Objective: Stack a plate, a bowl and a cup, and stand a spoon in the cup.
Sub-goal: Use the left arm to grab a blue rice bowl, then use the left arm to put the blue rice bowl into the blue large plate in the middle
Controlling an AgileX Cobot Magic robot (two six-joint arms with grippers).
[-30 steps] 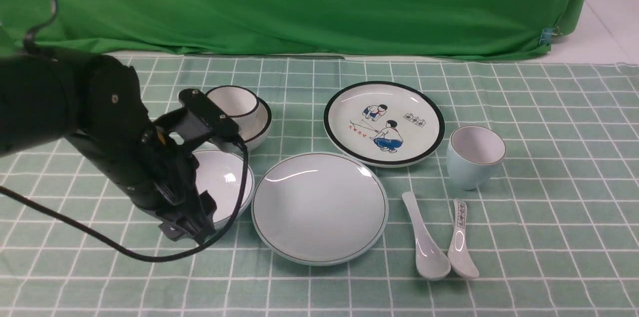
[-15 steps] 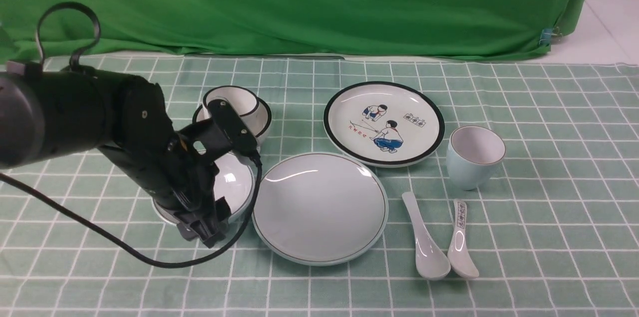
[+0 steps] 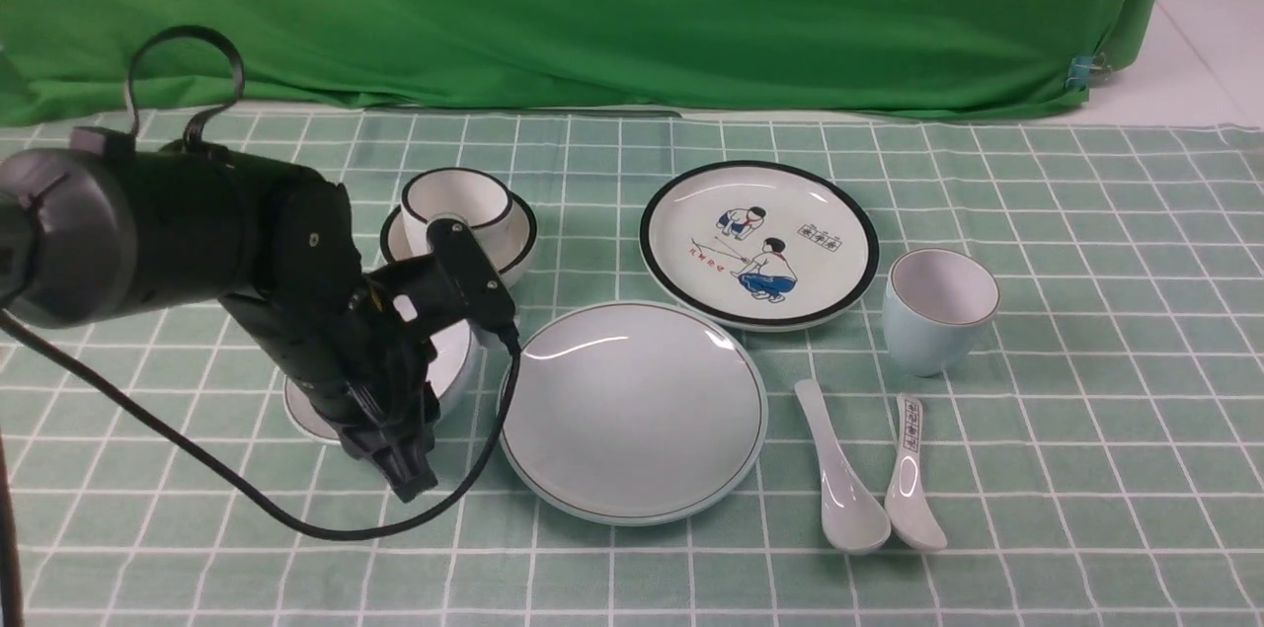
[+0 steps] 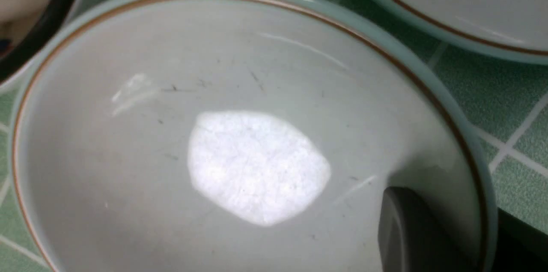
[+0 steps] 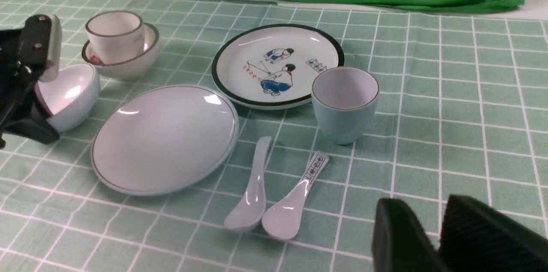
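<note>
On the left of the bench, the left end effector is clamped on the near rim of the pale bowl, one finger inside and the other against the outer wall. The bowl looks a little tipped, though the arm hides much of it; whether its base is clear of the bench cannot be told. Behind it sits the black-rimmed bowl with a cup in it.

The coming move turns on the next thing along: the plain plate lies just to the right of the grip, flat and bare. The left arm is plainly nearer, so the carry should be a lift and a short shift rightward, far enough to centre the bowl rather than merely get its held edge over the plate.

Farther right, the plain spoon lies with its handle pointing away and its scoop nearer the robot, beside the printed spoon. The blue cup stands upright beyond them, within easier reach of the right arm, whose end effector has its fingers apart, holding nothing.
</note>
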